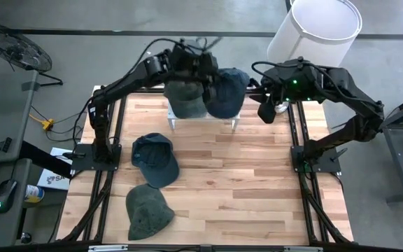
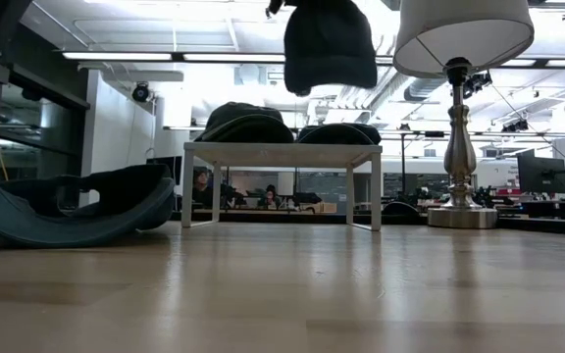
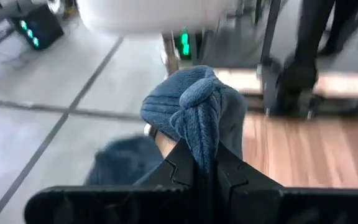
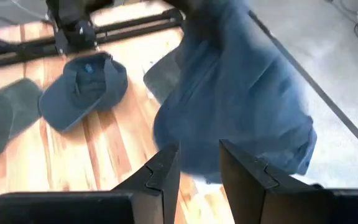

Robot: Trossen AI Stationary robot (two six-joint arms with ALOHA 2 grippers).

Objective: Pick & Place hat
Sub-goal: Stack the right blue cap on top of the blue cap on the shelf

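The left tool (image 3: 205,177) is clamped tight on a bunched fold of a blue knit hat (image 3: 197,115), the fabric pinched between its dark fingers (image 3: 182,168). Seen from above, this tool (image 1: 205,73) sits over the far end of the desk, above a small white stand (image 1: 203,120), and the blue knit hat (image 1: 226,92) hangs from it in the air. In the low view the hat (image 2: 329,44) dangles clear above the stand (image 2: 281,155).

The right tool (image 4: 197,171) has its fingers (image 4: 163,174) parted with a gap between them and nothing held; the blue hat (image 4: 241,106) is just ahead of it. From above, the right tool (image 1: 266,112) is just beside the hat at the stand's right end.

A dark green hat (image 1: 186,98) lies on the stand beneath the left arm. On the wooden desk (image 1: 257,182) lie a navy cap (image 1: 154,159) and, nearer the front edge, a grey-green cap (image 1: 147,212). A lamp with a white shade (image 1: 317,29) stands at the far right corner.
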